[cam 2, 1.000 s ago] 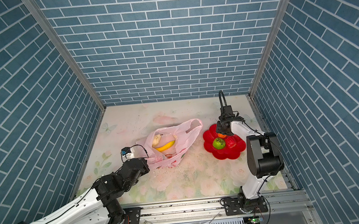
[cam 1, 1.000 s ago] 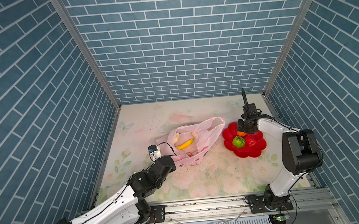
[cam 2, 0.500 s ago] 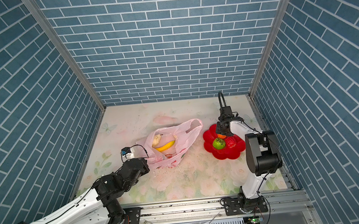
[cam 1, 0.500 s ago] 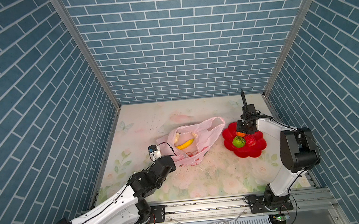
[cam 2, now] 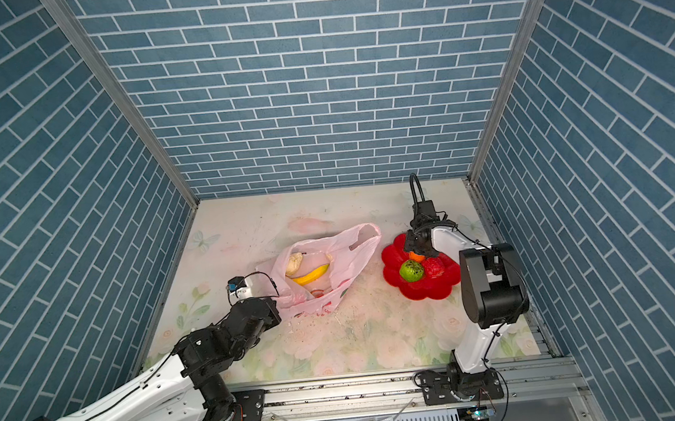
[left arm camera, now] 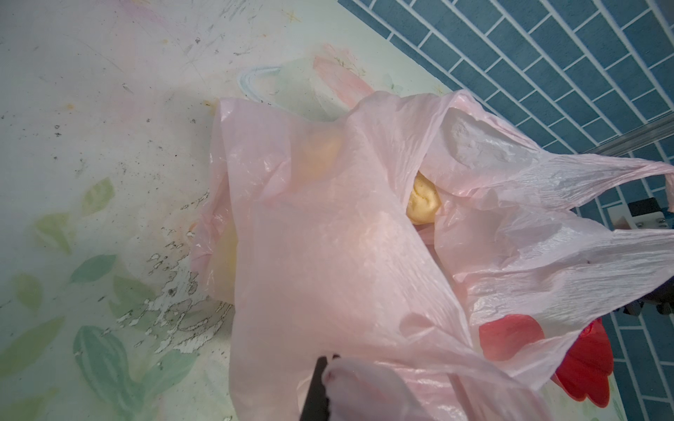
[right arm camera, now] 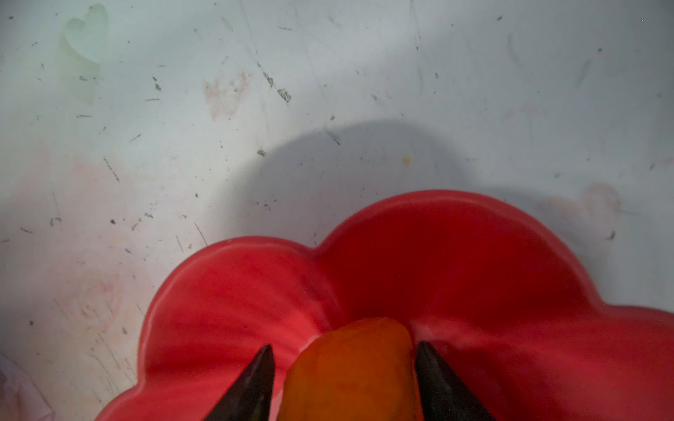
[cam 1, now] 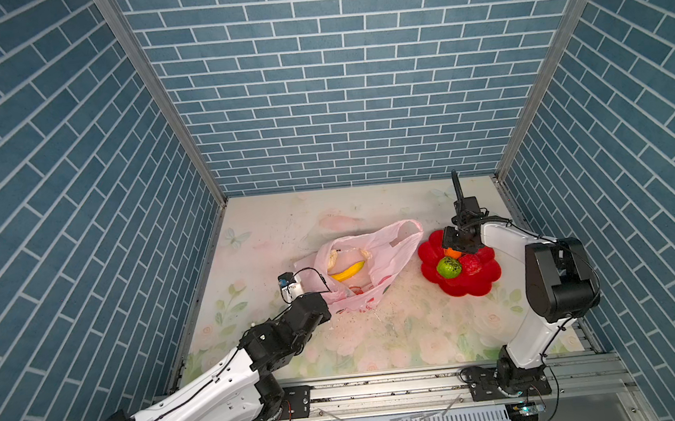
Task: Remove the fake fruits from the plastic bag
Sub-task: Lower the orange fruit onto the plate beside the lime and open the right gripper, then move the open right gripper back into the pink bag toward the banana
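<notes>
The pale-pink plastic bag (cam 1: pixel 389 253) (cam 2: pixel 352 252) lies open mid-table. In it show a yellow banana (cam 1: pixel 347 272) (cam 2: pixel 311 275) and two beige lumps (cam 1: pixel 333 257) (left arm camera: pixel 423 204). My left gripper (left arm camera: pixel 324 364) is shut on the bag's near edge, and film drapes over its fingers. A green ball (cam 1: pixel 448 267) (cam 2: pixel 411 270), a red ball (cam 1: pixel 470 264) and a small orange piece (right arm camera: pixel 353 371) (cam 2: pixel 416 256) lie on the red flower-shaped plate (cam 1: pixel 472 287) (right arm camera: pixel 456 255). My right gripper (right arm camera: pixel 344 350) (cam 1: pixel 456 249) is low over the plate. It is open, its fingertips either side of the orange piece with a gap showing.
The plate sits right of the bag, near the right wall. Blue brick walls close in three sides. The floral mat (cam 1: pixel 380 341) is scuffed in front of the bag. A metal rail (cam 1: pixel 384 386) runs along the front edge.
My right gripper's jaws have spread apart around the orange piece, which now rests on the plate. The left arm and the bag have not moved.
</notes>
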Controlling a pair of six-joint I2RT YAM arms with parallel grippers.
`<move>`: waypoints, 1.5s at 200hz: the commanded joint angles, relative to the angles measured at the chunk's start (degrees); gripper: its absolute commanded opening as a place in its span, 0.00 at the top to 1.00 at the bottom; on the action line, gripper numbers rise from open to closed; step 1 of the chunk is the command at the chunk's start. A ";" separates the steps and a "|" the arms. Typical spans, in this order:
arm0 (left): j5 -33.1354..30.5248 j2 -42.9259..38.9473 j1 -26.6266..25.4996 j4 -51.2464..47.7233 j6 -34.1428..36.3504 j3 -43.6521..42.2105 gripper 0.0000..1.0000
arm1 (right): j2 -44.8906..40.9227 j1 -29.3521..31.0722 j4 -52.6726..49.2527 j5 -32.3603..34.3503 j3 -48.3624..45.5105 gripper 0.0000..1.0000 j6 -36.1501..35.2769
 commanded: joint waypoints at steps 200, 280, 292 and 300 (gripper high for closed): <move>-1.43 -10.59 0.00 -0.66 -1.46 -7.52 1.00 | -28.00 23.38 -15.26 11.98 3.86 0.36 7.92; 3.18 -2.42 -0.39 9.85 -0.94 -10.13 1.00 | -22.37 43.83 -10.92 13.03 8.31 0.41 16.80; 3.32 -1.99 -0.54 9.90 -1.72 -10.52 1.00 | -18.80 45.43 -8.89 11.65 9.31 0.42 17.58; 3.63 -1.97 -0.57 10.27 -2.00 -10.90 1.00 | -16.34 46.50 -7.25 10.38 9.93 0.43 17.79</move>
